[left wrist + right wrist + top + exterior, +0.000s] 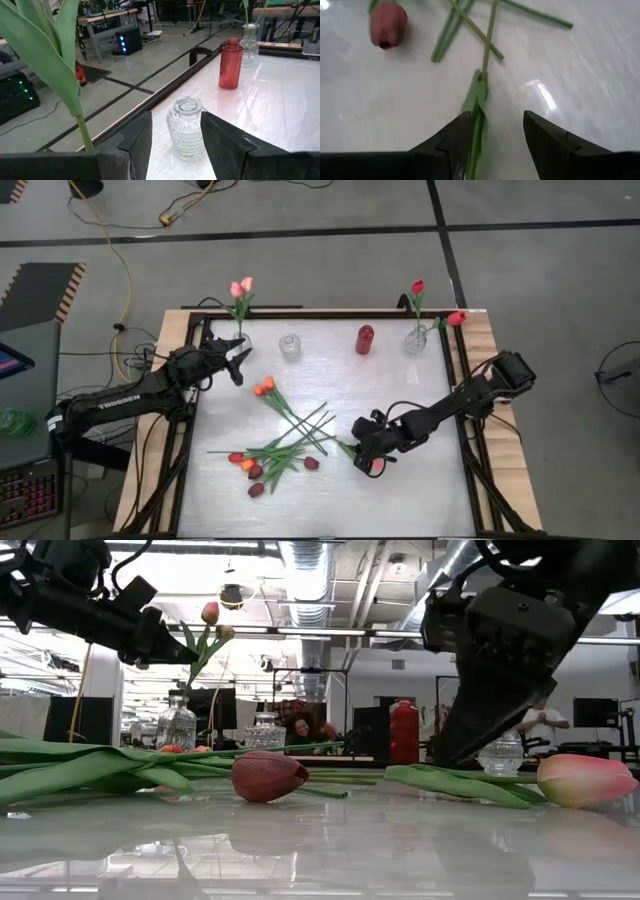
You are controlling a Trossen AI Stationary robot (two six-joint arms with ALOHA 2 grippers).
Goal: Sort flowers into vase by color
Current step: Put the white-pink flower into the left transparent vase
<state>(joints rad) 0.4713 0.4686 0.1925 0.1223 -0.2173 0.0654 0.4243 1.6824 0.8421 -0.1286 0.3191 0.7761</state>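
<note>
**Right gripper low over a pink tulip, pile lying at lower centre**

The right gripper (372,452) sits right of the pile, fingers spread wide, straddling the green stem of a pink tulip (585,780); its head points toward the lower right of the high view, the stem running up-left. The other loose flowers (280,445) lie flat, crisscrossed, mostly heads lower left. Two pink tulips (241,287) stand upright in the upper-left vase (177,724). The left gripper (238,361), open, hangs beside it.
</note>
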